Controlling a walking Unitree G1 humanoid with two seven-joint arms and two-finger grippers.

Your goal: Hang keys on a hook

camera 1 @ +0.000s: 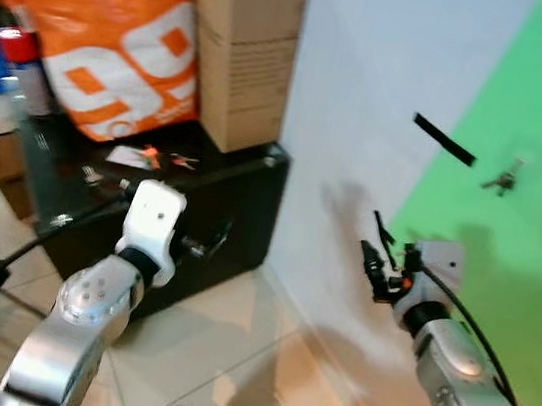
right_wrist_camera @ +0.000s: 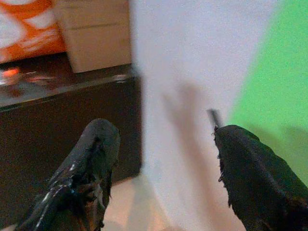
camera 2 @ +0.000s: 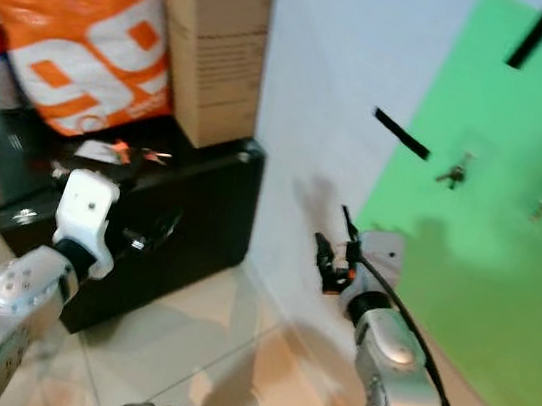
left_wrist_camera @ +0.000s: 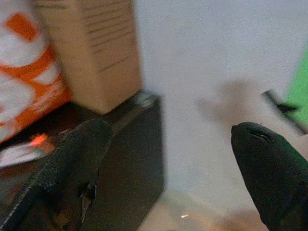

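Orange bag (camera 1: 112,39) with white lettering tops the glossy black cabinet (camera 1: 197,223). Beside the bag, a plain tan box (camera 1: 242,48). Right of the cabinet, a pale grey wall (camera 1: 365,105), then a bright green sheet (camera 1: 521,218) with black tape strips (camera 1: 443,139) and small grey keys (camera 1: 504,179).

Keys (camera 1: 503,180) on wall panel (camera 1: 506,256) to my right; cardboard box (camera 1: 240,47) and bag (camera 1: 112,39) on cabinet (camera 1: 220,206) left.

- Bright, even indoor light; all views softly motion-blurred.
- Faint grey shadows on the pale white wall (camera 1: 365,105) beyond the black-fingered right gripper (right_wrist_camera: 163,163).
- Glossy black cabinet (camera 1: 230,207) reflects light.
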